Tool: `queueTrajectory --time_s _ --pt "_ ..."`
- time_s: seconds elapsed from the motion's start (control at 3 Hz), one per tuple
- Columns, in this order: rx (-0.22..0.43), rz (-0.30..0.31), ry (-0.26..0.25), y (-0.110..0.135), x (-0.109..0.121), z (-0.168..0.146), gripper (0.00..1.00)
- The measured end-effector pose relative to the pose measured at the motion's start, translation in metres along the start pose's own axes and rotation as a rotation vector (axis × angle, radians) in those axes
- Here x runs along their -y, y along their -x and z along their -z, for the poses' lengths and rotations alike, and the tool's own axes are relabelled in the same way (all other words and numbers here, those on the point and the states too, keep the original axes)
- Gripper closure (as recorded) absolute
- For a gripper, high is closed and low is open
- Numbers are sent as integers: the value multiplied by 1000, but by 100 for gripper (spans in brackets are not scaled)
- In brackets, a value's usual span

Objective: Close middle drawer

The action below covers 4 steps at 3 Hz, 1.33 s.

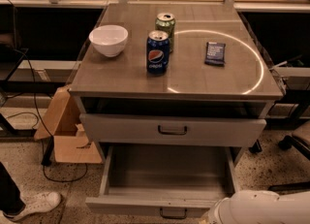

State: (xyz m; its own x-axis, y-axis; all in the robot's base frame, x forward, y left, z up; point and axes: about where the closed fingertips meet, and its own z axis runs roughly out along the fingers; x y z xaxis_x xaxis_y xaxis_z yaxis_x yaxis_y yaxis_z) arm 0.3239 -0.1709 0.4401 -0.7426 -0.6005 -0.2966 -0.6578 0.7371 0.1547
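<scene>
blue can (158, 52) on the bench (121, 77): "pepsi" wordmark under the round logo. green can (165, 25) and dark packet (215, 53): print unreadable. tool: out of frame, beyond the white arm (256, 208), lower right.

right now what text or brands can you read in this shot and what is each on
"pepsi": on the blue can.
Green can: label too blurred to read.
Dark packet: print too small to read.
Middle drawer, open: no text.
Gripper: not in view; a white arm part at the bottom right shows no markings.
</scene>
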Motion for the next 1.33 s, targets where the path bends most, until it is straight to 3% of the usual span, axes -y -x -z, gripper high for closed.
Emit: queueTrajectory --time_s 0.67,1.33 --pt "38 5 20 21 1 -24 100" --pt "39 5 20 22 1 -25 50"
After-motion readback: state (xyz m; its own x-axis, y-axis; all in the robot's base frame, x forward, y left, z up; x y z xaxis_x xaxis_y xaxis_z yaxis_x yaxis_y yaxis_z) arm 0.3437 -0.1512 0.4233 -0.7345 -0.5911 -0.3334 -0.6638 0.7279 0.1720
